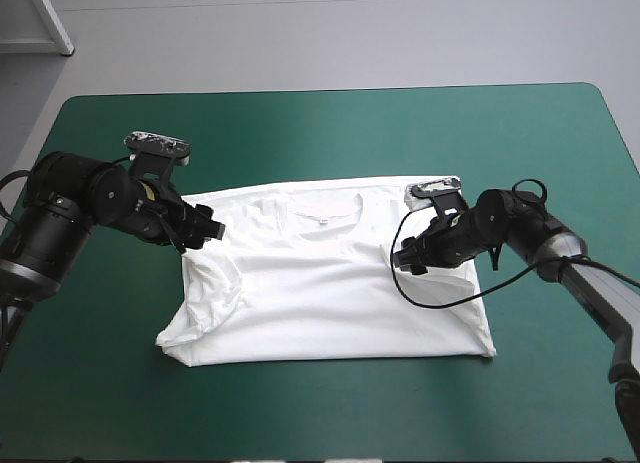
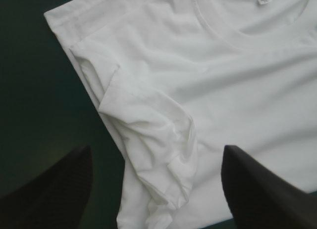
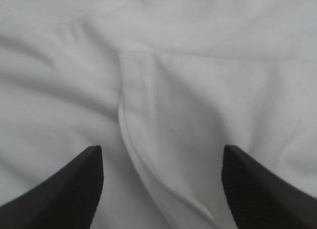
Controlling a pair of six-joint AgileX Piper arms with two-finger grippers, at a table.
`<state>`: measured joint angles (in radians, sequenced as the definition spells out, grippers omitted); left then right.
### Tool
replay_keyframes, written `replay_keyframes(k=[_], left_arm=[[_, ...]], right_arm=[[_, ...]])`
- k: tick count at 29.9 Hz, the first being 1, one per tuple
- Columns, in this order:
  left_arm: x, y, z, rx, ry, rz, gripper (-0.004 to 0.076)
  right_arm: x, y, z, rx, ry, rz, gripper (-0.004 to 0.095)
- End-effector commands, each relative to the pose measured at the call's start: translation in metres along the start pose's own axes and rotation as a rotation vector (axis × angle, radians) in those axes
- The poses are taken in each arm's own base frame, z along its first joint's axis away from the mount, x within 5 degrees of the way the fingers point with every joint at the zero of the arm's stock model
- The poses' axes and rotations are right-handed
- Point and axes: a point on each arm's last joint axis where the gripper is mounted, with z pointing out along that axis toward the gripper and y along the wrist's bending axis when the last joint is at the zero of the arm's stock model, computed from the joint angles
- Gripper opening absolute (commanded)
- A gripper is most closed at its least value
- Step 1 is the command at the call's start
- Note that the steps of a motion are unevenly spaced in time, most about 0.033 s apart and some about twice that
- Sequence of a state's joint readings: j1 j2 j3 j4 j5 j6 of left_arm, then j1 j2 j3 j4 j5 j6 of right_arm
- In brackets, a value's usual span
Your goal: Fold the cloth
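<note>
Both spread wide: left hand (image 1: 206,232), right hand (image 1: 408,255), over T-shirt (image 1: 330,303)

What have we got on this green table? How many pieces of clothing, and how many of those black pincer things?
White T-shirt: 1
Black pincers: 2, the left pincer and the right pincer, both open at the T-shirt
Total: 3

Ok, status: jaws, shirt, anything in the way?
Left gripper, right gripper: jaws open, empty. T-shirt flat, both sleeves folded in. Nothing in the way.
</note>
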<state>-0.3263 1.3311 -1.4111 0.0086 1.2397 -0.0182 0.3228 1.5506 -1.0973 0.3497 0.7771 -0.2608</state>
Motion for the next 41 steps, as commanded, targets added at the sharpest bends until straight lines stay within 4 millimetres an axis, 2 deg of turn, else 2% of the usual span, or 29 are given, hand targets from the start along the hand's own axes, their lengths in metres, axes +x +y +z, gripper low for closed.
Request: replay_keyframes(k=[1,6,8,12,15,20,27,33,41], left_arm=[[0.005,0.001,-0.021,-0.015,-0.018,-0.011,0.0526],[0.012,0.001,-0.036,-0.013,-0.061,-0.051,0.0526],[0.02,0.001,-0.042,-0.012,-0.074,-0.053,0.0526],[0.046,0.002,-0.048,-0.016,-0.075,-0.076,0.0526],[0.07,0.002,-0.046,-0.008,-0.052,-0.106,0.053],[0.107,0.002,-0.018,-0.015,0.065,-0.134,0.053],[0.133,0.003,0.035,-0.046,0.236,-0.13,0.053],[0.135,0.003,0.078,-0.05,0.287,-0.143,0.053],[0.122,0.0,0.125,-0.032,0.28,-0.151,0.053]], right_arm=[[-0.002,0.007,-0.041,0.032,-0.031,-0.01,0.0657],[0.02,0.011,-0.068,0.061,0.099,0.018,0.0634],[0.03,0.012,-0.078,0.075,0.144,0.022,0.0629],[0.051,0.013,-0.094,0.11,0.157,0.024,0.0629],[0.068,0.015,-0.102,0.114,0.156,0.022,0.0629],[0.089,0.017,-0.11,0.118,0.145,0.028,0.0629],[0.096,0.014,-0.116,0.158,0.156,0.019,0.0629],[0.096,0.014,-0.116,0.159,0.154,0.026,0.0629],[0.096,0.013,-0.115,0.17,0.156,0.022,0.0629]])
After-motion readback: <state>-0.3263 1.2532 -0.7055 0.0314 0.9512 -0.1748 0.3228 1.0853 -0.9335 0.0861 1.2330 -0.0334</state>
